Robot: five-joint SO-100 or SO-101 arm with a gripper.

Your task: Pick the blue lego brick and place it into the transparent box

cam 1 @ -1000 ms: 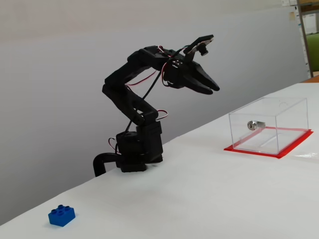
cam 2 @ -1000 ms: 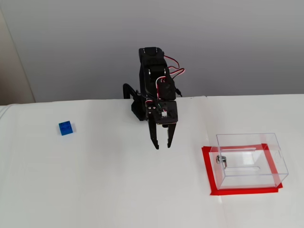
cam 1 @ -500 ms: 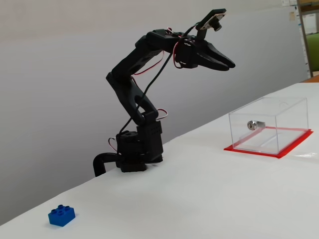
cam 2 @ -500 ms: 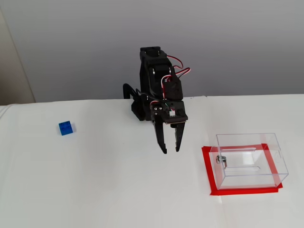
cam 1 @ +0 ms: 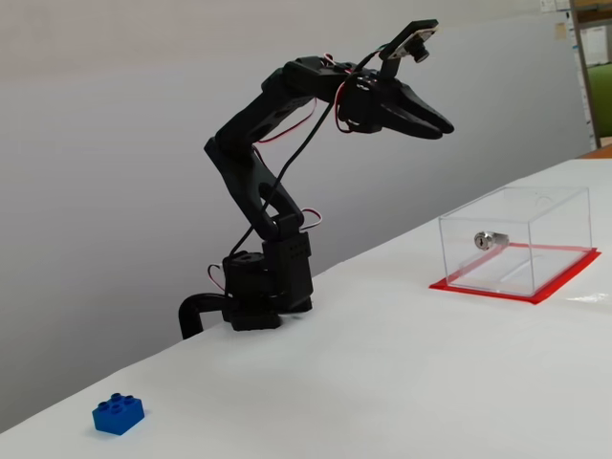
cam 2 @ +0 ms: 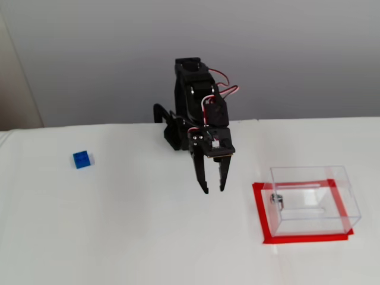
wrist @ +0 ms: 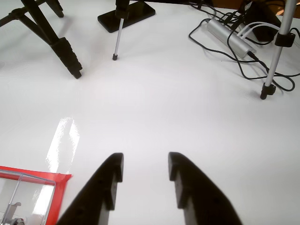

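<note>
Raised and swung toward the box over the last second, the arm has barely shifted in the final half second; the gripper (cam 1: 443, 123) now hangs high above the white table (cam 1: 402, 382), up and to the left of the transparent box (cam 1: 516, 239) in a fixed view. Its two black fingers are parted with a clear gap between them and nothing held, as the wrist view shows with bare tabletop between the fingertips (wrist: 115, 164).

Far from the arm, the blue lego brick (cam 1: 118, 413) lies on the table at the near left of a fixed view, well apart from the arm's base (cam 1: 263, 292). In a fixed view from above, the brick (cam 2: 82, 159) sits left of the base, while the gripper (cam 2: 213, 189) points toward the near side, between brick and box but much nearer the box (cam 2: 312, 199).

That box stands on a red base sheet (cam 2: 259, 209), a small silver lock (cam 1: 488, 239) on its left wall. In the wrist view, tripod legs (wrist: 61, 44) and cables (wrist: 234, 42) lie at the far edge.
</note>
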